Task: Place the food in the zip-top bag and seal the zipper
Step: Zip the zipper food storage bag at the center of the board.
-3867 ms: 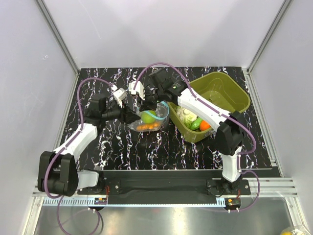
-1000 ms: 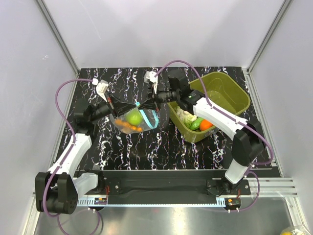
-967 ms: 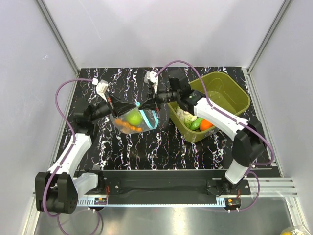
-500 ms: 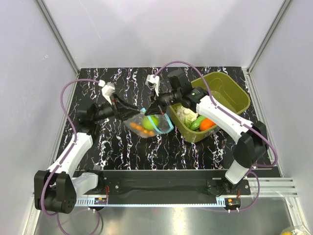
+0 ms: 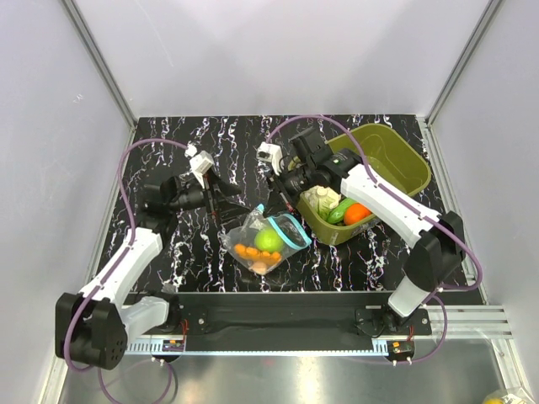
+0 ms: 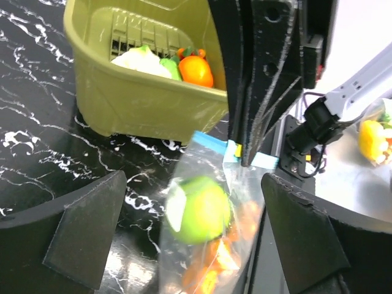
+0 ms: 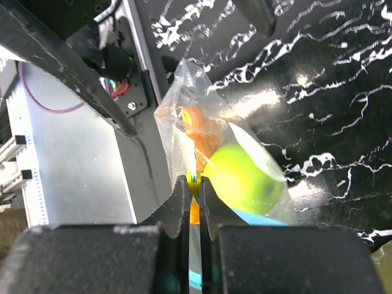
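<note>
The clear zip-top bag (image 5: pixel 263 244) hangs below my right gripper (image 5: pixel 268 200), with the green apple (image 5: pixel 269 240) and orange carrot pieces (image 5: pixel 248 251) inside. My right gripper (image 7: pixel 191 187) is shut on the yellow slider of the light-blue zipper (image 5: pixel 291 232); the apple (image 7: pixel 242 180) shows just beyond the jaws. My left gripper (image 5: pixel 224 202) is open and empty, left of the bag and apart from it. In the left wrist view my left gripper (image 6: pixel 193 229) stands wide open, and the bag and apple (image 6: pixel 197 211) are blurred in front of it.
The olive-green tub (image 5: pixel 404 151) stands at the right and holds the white cauliflower (image 5: pixel 318 200), green cucumber (image 5: pixel 338 212) and orange round fruit (image 5: pixel 357 212). It also shows in the left wrist view (image 6: pixel 141 98). The black marbled table (image 5: pixel 185 244) ends at a metal rail in front.
Both grippers held the bag stretched between them. My left gripper has let go and opened. The bag has swung down and toward the front right, held only by my right gripper.
</note>
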